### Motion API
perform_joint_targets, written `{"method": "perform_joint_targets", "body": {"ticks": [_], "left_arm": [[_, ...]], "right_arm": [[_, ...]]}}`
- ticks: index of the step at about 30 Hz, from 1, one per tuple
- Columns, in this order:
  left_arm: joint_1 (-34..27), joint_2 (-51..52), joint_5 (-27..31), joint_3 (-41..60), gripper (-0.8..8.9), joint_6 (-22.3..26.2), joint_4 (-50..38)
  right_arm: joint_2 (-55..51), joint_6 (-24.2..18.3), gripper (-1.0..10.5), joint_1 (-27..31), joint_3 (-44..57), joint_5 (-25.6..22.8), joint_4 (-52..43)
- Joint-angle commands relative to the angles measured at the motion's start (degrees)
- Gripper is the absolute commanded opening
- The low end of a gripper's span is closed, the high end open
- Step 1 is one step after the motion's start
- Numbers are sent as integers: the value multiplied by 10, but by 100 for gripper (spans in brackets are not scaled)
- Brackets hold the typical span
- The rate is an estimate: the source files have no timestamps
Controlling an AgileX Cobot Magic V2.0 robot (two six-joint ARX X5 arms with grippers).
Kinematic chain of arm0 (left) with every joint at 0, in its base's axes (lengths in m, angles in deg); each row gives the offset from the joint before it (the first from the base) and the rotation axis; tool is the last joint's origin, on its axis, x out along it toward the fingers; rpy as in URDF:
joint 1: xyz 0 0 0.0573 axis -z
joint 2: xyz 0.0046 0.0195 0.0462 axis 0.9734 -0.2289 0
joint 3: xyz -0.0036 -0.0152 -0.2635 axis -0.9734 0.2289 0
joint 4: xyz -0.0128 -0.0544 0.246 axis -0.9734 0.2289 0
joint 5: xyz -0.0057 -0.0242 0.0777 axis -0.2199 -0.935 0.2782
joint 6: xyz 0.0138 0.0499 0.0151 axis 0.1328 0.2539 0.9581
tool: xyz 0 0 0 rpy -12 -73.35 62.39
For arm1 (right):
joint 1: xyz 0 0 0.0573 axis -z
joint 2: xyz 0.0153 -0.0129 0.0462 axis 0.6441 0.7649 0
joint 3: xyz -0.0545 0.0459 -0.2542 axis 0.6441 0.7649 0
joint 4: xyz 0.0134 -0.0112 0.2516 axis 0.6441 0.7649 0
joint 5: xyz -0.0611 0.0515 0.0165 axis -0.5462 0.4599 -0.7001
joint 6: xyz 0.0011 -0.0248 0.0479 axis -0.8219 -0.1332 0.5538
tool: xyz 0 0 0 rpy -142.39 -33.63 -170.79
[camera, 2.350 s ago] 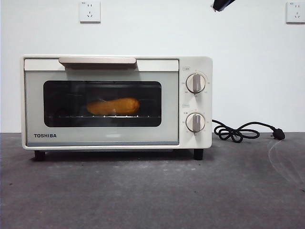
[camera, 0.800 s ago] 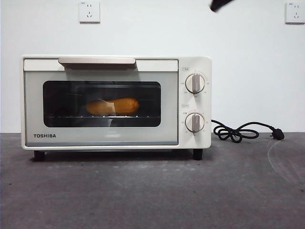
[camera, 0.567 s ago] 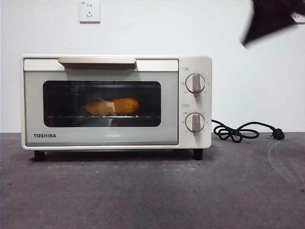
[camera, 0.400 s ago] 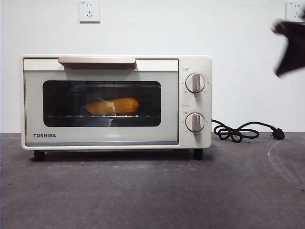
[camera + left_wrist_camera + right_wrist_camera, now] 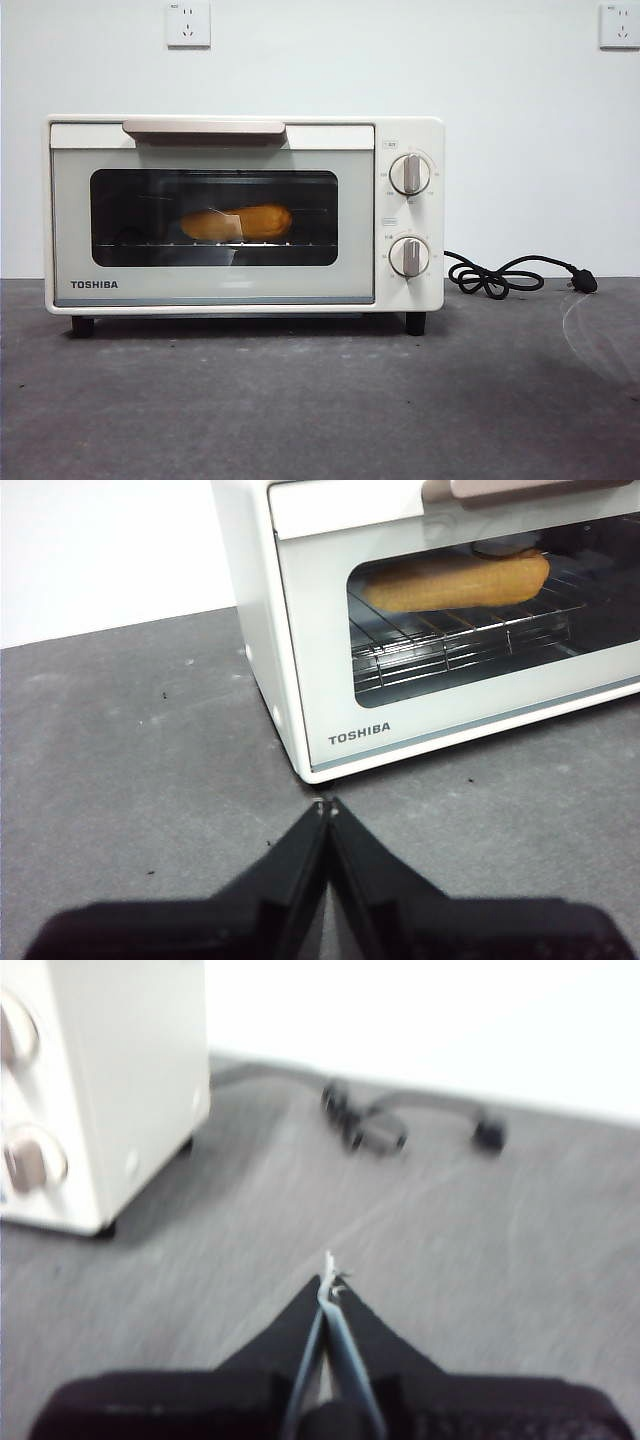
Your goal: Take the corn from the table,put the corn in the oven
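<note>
Judging from how things lie, we think the job is finished, so the step in hand is simply to keep clear. On the table (image 5: pixel 320 400) the oven (image 5: pixel 245 215) stands with its door closed, and the corn (image 5: pixel 237 223) lies on the wire rack behind the glass. Our left gripper (image 5: pixel 326 810) hangs with jaws pressed together near the oven's front corner; our right gripper (image 5: pixel 330 1275), jaws also together, is over bare table beside the cord (image 5: pixel 400 1125). We should touch neither door nor cord.
</note>
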State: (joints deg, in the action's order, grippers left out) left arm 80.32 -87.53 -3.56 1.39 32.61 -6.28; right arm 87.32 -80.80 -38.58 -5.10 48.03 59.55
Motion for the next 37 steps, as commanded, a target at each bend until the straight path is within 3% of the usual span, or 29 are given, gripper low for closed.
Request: {"method": "perform_joint_targets", "body": {"ticks": [1,4,7,11,37], "left_arm": [[1,0,2,5,-4,-2,-4],[1,0,2,5,-4,-2,-4],[1,0,2,5,-4,-2,-4],[1,-1,2,5,-4,-2,-4],[1,-4,2,5,-4,-2,-4]], "right_arm": [[-70,24,1,1,22,-24,50],[-118,48,1,0,22,-63,129],[-125,79,1,-4,22,-106,132],[-125,115,1,-9,22,-113,136],[-125,98,1,-12,21,-113,133]]}}
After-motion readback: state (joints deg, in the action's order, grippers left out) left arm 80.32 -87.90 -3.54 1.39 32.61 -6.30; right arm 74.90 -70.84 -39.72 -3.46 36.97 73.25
